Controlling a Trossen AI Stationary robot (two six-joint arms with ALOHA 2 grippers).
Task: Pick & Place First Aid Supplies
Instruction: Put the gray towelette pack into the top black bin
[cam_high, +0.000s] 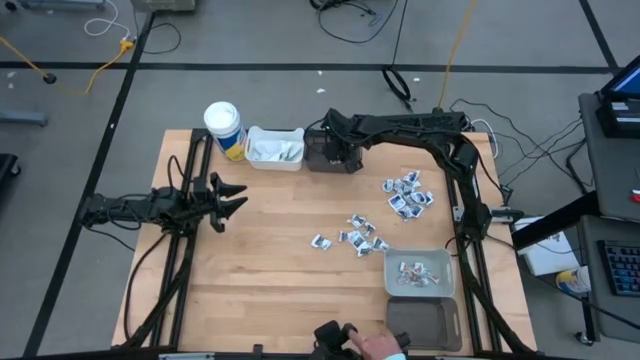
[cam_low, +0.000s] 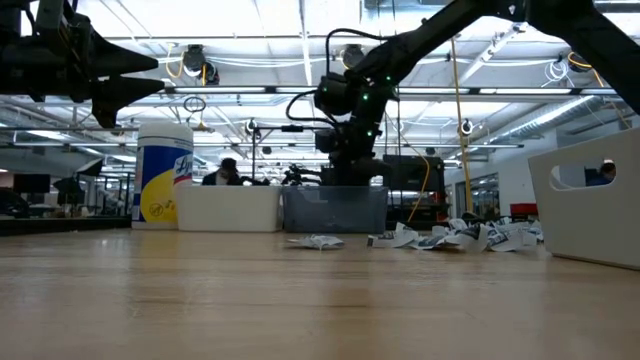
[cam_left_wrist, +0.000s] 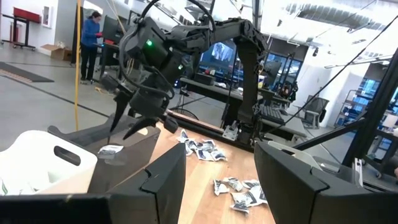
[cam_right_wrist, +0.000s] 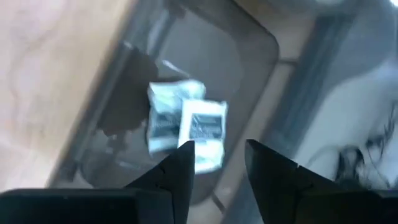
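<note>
Right gripper (cam_right_wrist: 214, 165) part-open, empty, over dark bin (cam_right_wrist: 249, 50); packets (cam_right_wrist: 186, 127) inside. Left gripper (cam_high: 228, 200) half-open, empty.

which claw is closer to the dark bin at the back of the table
Right. The right claw hangs directly over the dark bin, with packets lying inside below it. The left claw waits over the table's left side, well away from it.

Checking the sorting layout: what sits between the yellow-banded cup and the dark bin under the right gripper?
The white bin, holding white sachets, stands between the cup and the dark bin; the high view shows it best.
</note>
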